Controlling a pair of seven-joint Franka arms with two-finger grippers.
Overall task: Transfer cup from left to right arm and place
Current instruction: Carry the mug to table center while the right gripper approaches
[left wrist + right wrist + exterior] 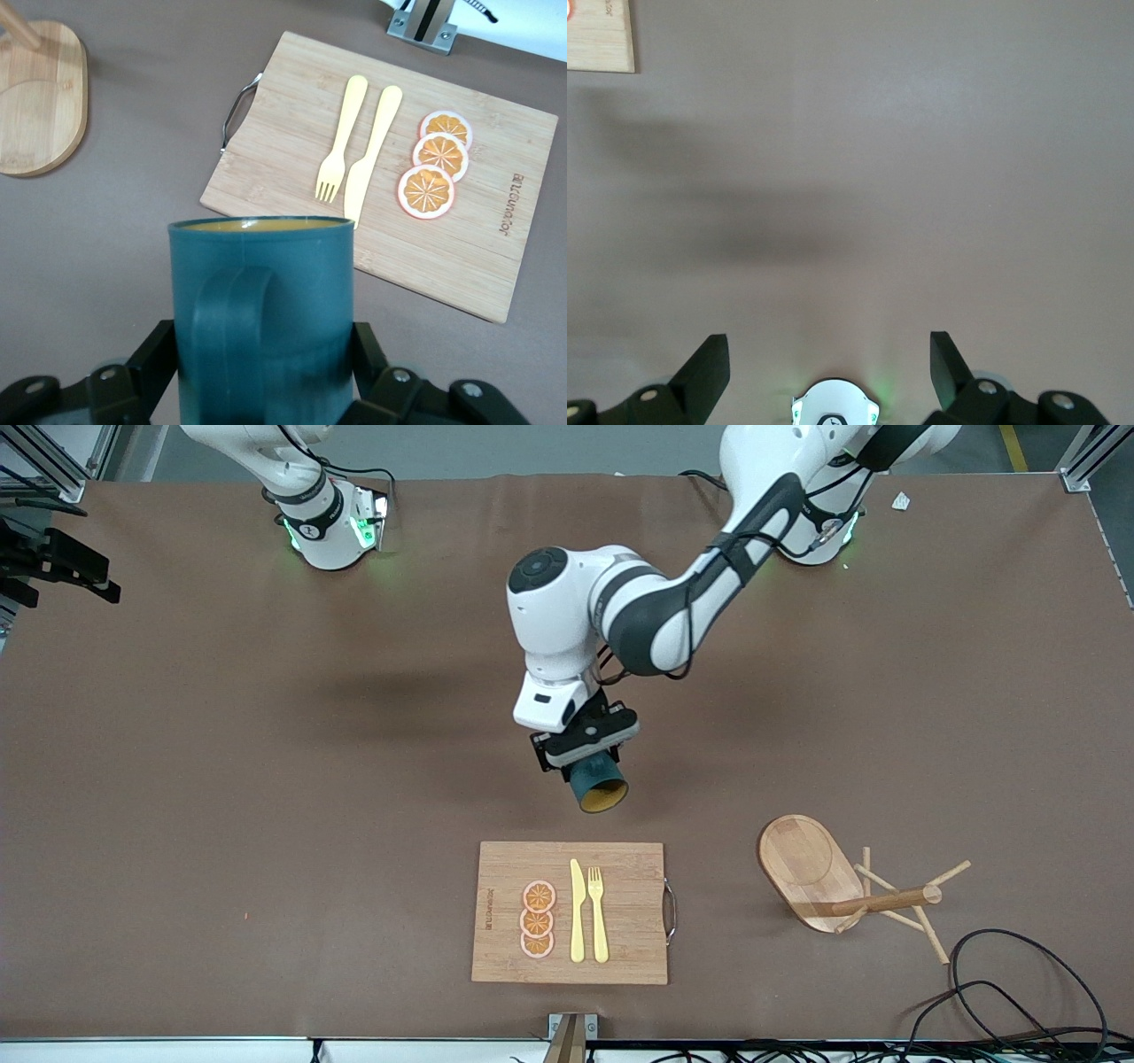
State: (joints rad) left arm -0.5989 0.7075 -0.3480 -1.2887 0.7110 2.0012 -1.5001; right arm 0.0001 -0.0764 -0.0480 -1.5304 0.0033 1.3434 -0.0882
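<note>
The cup [599, 784] is dark teal with a mustard-yellow inside. It hangs tilted over the middle of the table, its mouth turned toward the front camera. My left gripper [589, 766] is shut on its body. In the left wrist view the cup [261, 310] fills the space between the black fingers [159, 359], with its handle facing the camera. My right gripper [828, 347] shows at the left edge of the front view. Its wrist view shows it open and empty over bare brown table near its own base [833, 407], where the right arm waits.
A bamboo cutting board [496, 957] lies nearer the front camera than the cup. It carries a yellow knife [577, 912], a yellow fork [598, 912] and three orange slices [538, 921]. A wooden mug stand [811, 859] and black cables [1019, 992] sit toward the left arm's end.
</note>
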